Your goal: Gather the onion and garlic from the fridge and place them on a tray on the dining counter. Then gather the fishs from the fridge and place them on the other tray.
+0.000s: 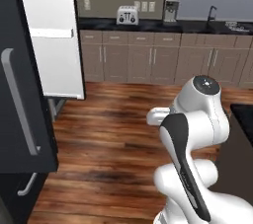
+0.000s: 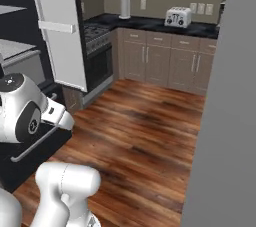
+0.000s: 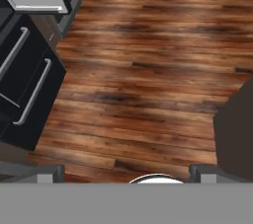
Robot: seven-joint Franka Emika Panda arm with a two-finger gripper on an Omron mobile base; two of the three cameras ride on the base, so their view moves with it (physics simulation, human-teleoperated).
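Along the left edge of the left base view stands the tall black fridge (image 1: pixel 22 119) with its grey vertical bar handle (image 1: pixel 20 102); one white-lined door (image 1: pixel 54 35) hangs open, swung out toward the room. From the right base view, pale grey shelves (image 2: pixel 15 46) show inside the opened body, beside the same white door panel. Looking down from the hand view, the two handled lower drawers (image 3: pixel 27 90) sit shut at the left, their front corners jutting into the floor space.

Moving rightward, a wide stretch of glossy brown wood-plank floor (image 1: pixel 118 134) lies bare between the fridge and the far wall. Beige cabinets (image 1: pixel 158 60) carry a dark surface (image 1: pixel 148 24) with a white toaster (image 1: pixel 127 15) on it. A black stove (image 2: pixel 97 46) sits in the corner just beyond the open door.

At the far right, a dark block edge (image 3: pixel 237 134) closes in on the floor in the hand view, and a plain grey pillar (image 2: pixel 225 121) fills that side of the right base view.

The white arm's gripper (image 3: pixel 126 173) points down at the bare floor; its jaws are spread fully wide, one dark fingertip (image 3: pixel 49 172) near each lower corner, holding and touching nothing.
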